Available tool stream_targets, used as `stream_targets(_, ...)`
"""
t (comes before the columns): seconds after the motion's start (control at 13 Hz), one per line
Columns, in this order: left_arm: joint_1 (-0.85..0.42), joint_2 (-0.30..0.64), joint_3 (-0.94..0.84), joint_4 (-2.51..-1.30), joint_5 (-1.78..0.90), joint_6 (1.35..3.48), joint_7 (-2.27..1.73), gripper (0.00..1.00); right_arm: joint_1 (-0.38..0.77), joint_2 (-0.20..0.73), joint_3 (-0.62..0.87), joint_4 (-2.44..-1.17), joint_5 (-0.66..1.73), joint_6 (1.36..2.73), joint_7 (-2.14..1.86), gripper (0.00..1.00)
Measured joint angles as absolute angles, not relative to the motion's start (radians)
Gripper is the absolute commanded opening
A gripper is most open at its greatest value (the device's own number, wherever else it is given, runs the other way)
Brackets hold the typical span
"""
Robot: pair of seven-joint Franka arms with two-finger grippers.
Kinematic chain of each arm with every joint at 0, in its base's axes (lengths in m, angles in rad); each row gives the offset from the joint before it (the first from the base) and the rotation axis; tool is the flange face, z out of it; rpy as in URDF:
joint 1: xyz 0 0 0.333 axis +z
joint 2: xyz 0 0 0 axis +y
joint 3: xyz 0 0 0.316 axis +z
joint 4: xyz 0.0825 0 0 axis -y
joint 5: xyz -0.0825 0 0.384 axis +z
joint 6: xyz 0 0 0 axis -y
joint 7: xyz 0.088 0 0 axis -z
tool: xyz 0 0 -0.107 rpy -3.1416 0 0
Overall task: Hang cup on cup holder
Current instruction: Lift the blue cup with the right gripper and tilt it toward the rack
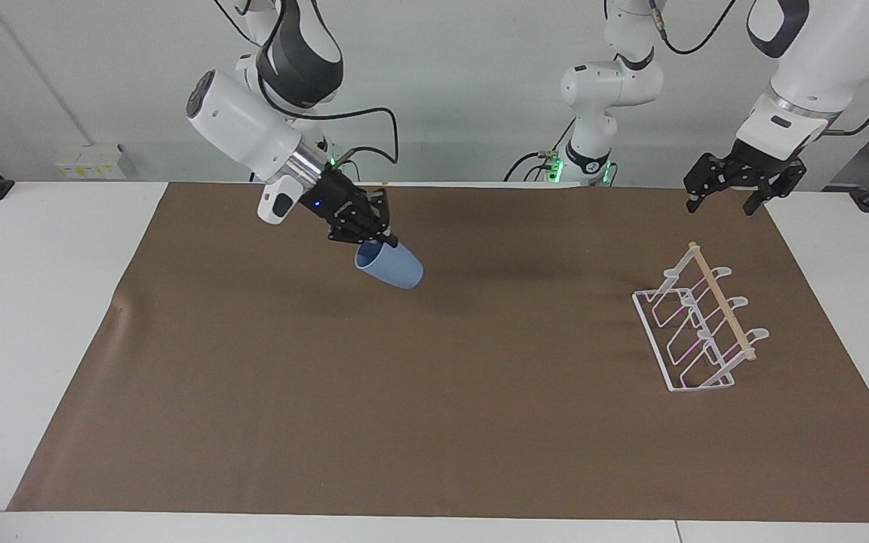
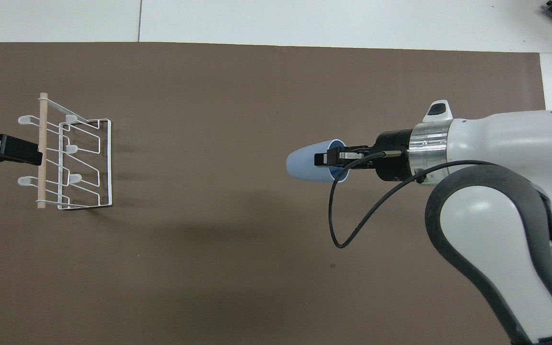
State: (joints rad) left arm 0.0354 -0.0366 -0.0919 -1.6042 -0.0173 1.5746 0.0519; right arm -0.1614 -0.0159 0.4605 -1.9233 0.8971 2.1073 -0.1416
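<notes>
Your right gripper point(image 1: 383, 240) is carrying the light-blue cup point(image 1: 390, 267), fingers clamped on its rim, base pointing toward the cup holder point(image 1: 698, 324), while the left gripper point(image 1: 741, 185) is waiting above it, fingers apart.

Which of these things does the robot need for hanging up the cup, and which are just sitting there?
Needed:
- cup, gripped at its rim by the right gripper, tilted in the air over the brown mat
- cup holder, standing on the mat toward the left arm's end

Just there:
- brown mat
- left gripper, open, waiting above the mat near the cup holder
</notes>
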Motion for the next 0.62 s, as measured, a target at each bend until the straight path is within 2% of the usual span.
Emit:
stream_targets(0.23, 0.033, -0.038, -0.100, -1.617, -0.054, 1.574, -0.051, 1.00, -0.162, -0.016, 0.560, -1.887, 1.101, 2.178, -0.152, 0.00)
stream_targets(0.62, 0.037, -0.040, -0.095, -1.623, -0.318, 1.577, -0.467, 1.00, -0.160, -0.016, 0.769, -1.874, 1.323, 2.454, -0.153, 0.00)
